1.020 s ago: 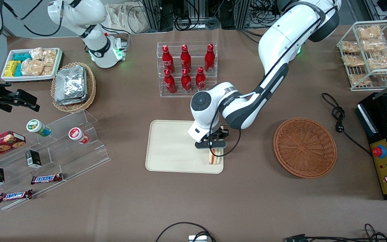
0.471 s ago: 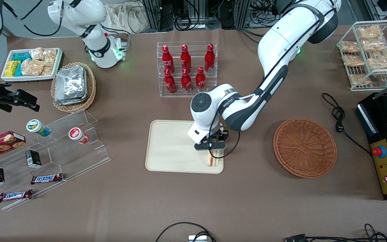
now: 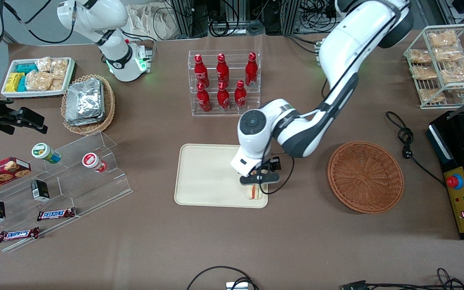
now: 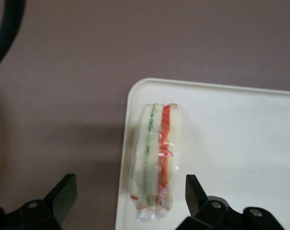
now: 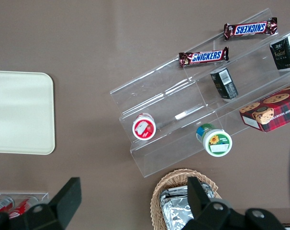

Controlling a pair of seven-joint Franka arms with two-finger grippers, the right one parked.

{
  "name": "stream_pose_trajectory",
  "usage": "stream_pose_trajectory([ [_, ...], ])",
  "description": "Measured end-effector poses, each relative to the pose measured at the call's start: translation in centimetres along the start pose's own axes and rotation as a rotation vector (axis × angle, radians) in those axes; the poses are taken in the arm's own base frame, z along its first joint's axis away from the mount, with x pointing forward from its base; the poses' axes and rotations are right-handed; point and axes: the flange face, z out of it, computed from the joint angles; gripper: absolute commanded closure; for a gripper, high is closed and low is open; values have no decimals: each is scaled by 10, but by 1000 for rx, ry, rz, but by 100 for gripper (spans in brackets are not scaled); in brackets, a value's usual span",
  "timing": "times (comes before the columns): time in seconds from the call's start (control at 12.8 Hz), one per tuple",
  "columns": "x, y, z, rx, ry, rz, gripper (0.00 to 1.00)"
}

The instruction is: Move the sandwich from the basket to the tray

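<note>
Sandwich (image 3: pixel 253 192) sits on edge at tray (image 3: pixel 208 177) corner nearest camera, basket-ward end, hugging rim; wrapped, filling stripes up. Gripper (image 4: pixel 130 194) directly above it, fingers (image 4: pixel 63 191) spread wide, nothing pinched, sandwich free between them. Its long axis runs 6-to-12 from camera, square to finger line. Your lift-off is already under way, with sideways drift toward the basket. Wicker basket (image 3: pixel 365 176) at 3 o'clock from tray, apart, holds nothing.

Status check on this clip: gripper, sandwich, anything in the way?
Gripper open, just above the sandwich, fingers clear of it. Sandwich on its edge in the tray corner nearest the basket; basket empty. Nothing in the way.
</note>
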Motion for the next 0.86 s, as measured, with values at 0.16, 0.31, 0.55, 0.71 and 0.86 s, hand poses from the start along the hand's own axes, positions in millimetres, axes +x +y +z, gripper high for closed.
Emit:
stream_pose_trajectory([
  [0.16, 17, -49, -57, -29, -53, 14, 0],
  [0.31, 28, -108, -113, -55, -110, 48, 0],
  [0.55, 33, -184, -179, -50, -108, 60, 0],
  [0.71, 31, -222, -202, -31, -118, 78, 0],
  [0.86, 35, -259, -210, -35, -129, 110, 0],
])
